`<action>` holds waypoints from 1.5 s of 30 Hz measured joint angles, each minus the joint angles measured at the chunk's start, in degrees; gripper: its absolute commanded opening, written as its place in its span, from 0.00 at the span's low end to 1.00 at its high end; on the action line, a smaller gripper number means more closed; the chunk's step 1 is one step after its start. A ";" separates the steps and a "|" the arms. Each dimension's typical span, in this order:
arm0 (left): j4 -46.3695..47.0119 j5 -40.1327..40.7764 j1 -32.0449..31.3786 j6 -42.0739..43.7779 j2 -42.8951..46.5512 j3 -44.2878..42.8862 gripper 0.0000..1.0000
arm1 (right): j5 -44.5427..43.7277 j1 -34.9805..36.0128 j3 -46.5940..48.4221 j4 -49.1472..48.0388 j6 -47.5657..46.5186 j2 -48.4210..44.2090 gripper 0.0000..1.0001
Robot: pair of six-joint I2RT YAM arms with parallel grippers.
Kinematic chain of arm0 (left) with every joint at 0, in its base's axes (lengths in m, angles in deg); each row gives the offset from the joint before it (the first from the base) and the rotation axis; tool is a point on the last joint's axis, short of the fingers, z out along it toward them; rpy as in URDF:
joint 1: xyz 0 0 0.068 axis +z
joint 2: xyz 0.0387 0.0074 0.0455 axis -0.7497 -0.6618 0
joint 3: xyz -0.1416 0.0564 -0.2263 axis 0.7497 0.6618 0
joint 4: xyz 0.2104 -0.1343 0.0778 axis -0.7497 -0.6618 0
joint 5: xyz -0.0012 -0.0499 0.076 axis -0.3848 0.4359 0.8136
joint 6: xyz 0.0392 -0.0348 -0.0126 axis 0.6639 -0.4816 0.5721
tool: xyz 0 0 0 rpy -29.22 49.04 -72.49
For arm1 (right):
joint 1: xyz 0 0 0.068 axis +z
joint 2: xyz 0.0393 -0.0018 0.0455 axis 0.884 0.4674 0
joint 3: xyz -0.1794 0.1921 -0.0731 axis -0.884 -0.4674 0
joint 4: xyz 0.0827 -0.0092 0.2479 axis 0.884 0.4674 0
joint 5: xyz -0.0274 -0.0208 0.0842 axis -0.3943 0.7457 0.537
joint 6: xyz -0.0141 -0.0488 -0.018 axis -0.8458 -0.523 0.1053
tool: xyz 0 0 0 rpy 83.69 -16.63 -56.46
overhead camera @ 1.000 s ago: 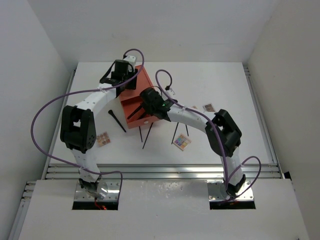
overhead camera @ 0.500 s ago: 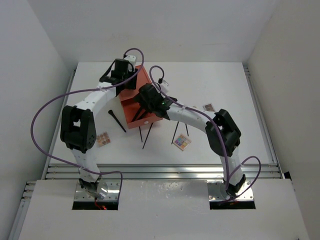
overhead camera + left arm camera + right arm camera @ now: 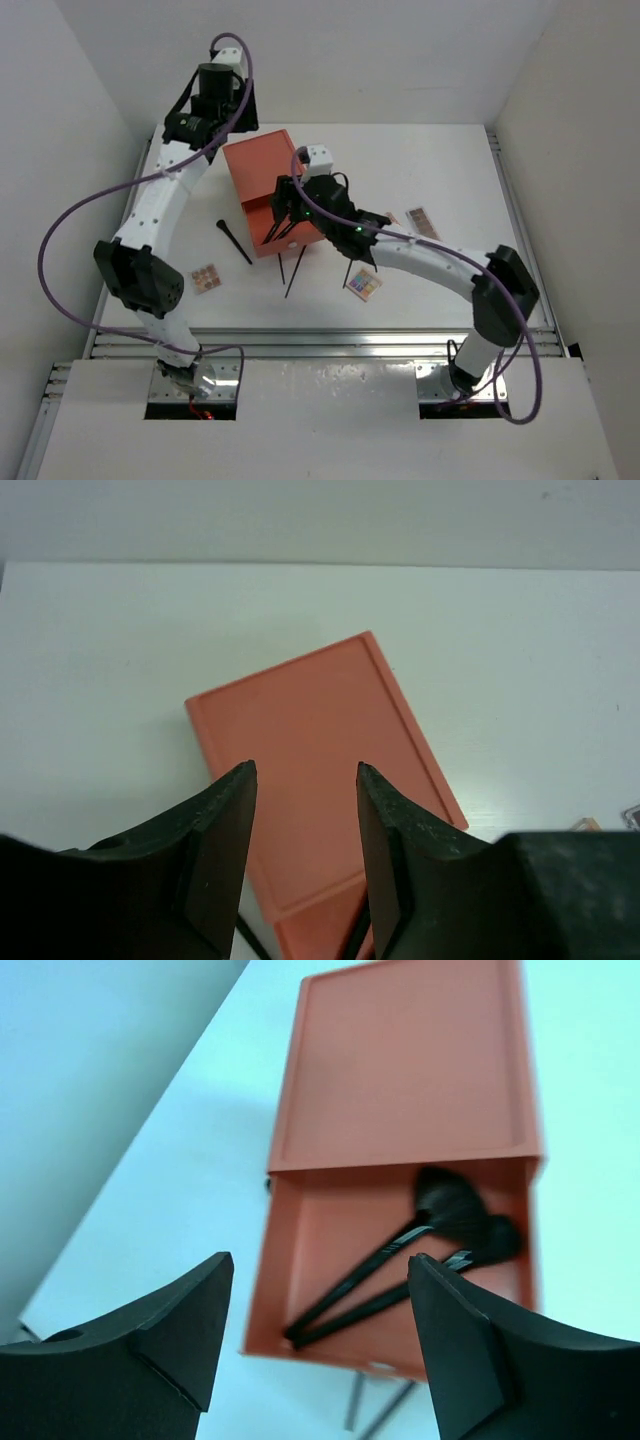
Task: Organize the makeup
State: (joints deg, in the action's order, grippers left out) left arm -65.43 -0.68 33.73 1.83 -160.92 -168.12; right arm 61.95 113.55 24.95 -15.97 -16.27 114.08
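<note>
The orange box (image 3: 258,165) stands mid-table with its drawer (image 3: 290,228) pulled out toward me. Two black makeup brushes (image 3: 400,1250) lie side by side inside the drawer. My right gripper (image 3: 320,1265) hovers above the drawer, open, with nothing between its fingers. My left gripper (image 3: 305,770) hangs high over the box's lid (image 3: 320,740), open and empty. On the table lie a black brush (image 3: 236,242), thin black sticks (image 3: 296,272) in front of the drawer, and another stick (image 3: 350,268). Small palettes rest at the left (image 3: 206,277), front right (image 3: 364,285) and right (image 3: 420,217).
White walls close in the table on the left, back and right. A purple cable (image 3: 70,240) loops off the left arm, and another cable (image 3: 520,390) off the right arm. A metal rail (image 3: 320,340) runs along the near edge.
My right gripper has opened above the drawer. My left arm has risen from the box's lid and swung up and back toward the far-left corner.
</note>
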 measured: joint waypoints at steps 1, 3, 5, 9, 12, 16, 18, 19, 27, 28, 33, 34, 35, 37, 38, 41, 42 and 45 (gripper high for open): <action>-1.01 1.25 0.04 -1.11 1.57 0.68 0.50 | 0.00 -0.42 -1.68 -0.22 -1.66 -2.12 0.72; -1.77 2.62 0.31 -3.52 6.23 5.49 0.52 | -0.02 -1.44 -4.94 -0.13 -4.04 -6.34 0.72; -4.90 3.34 0.72 -6.43 11.02 11.80 0.53 | -0.04 -2.67 -7.58 0.02 -5.53 -9.81 0.72; -7.15 -0.17 4.37 -12.00 15.21 26.88 0.60 | 0.09 -6.05 -12.44 1.27 -6.82 -15.04 0.72; -8.98 -5.53 9.03 -15.23 11.82 35.63 0.64 | -0.42 -7.87 -16.46 2.45 -7.54 -17.99 0.72; -9.20 -9.16 12.39 -16.70 5.64 40.00 0.66 | -1.66 -8.33 -21.09 4.46 -7.93 -21.18 0.72; -7.82 -10.51 12.52 -16.63 3.96 40.00 0.66 | -2.64 -8.55 -22.51 5.62 -7.89 -22.18 0.72; -6.95 -11.13 12.52 -16.63 3.26 39.82 0.66 | -3.19 -8.57 -23.12 6.12 -7.89 -22.67 0.72; -1.60 -12.61 12.61 -18.14 -3.80 39.06 0.63 | -6.49 -8.96 -24.48 9.90 -7.61 -24.24 0.72; -1.22 -12.37 12.63 -18.49 -4.55 39.36 0.61 | -6.71 -8.96 -24.46 10.25 -7.61 -24.24 0.72; -0.44 -11.47 12.68 -19.91 -6.58 40.33 0.61 | -7.39 -8.96 -24.46 12.48 -7.41 -24.74 0.72; -0.09 -11.08 12.68 -20.00 -6.86 40.33 0.60 | -7.56 -8.96 -24.46 13.18 -7.23 -25.05 0.72; 0.26 -10.47 12.68 -20.11 -7.04 40.33 0.59 | -7.67 -8.96 -24.46 13.64 -7.04 -25.33 0.72; 0.70 -8.96 12.68 -20.39 -7.26 40.50 0.55 | -8.50 -8.96 -24.46 16.00 -5.57 -26.82 0.71; 1.07 -8.20 12.68 -20.65 -7.26 40.94 0.54 | -8.98 -8.94 -24.44 17.20 -4.68 -27.63 0.71; 1.66 -6.84 12.68 -21.22 -7.13 42.49 0.49 | -10.29 -8.70 -24.30 20.92 -2.38 -30.77 0.70; 1.81 -6.49 12.68 -21.44 -7.08 42.64 0.43 | -10.88 -8.48 -24.22 22.21 -1.77 -31.93 0.70; 2.08 -5.51 12.90 -21.64 -7.06 43.23 0.25 | -13.14 -7.34 -23.50 26.12 -0.20 -34.47 0.67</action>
State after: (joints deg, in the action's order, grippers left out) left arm -63.36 -6.19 46.63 -19.81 -167.98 -124.89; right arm 48.81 106.21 1.45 10.15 -16.46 79.61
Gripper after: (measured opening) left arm 0.364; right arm 0.688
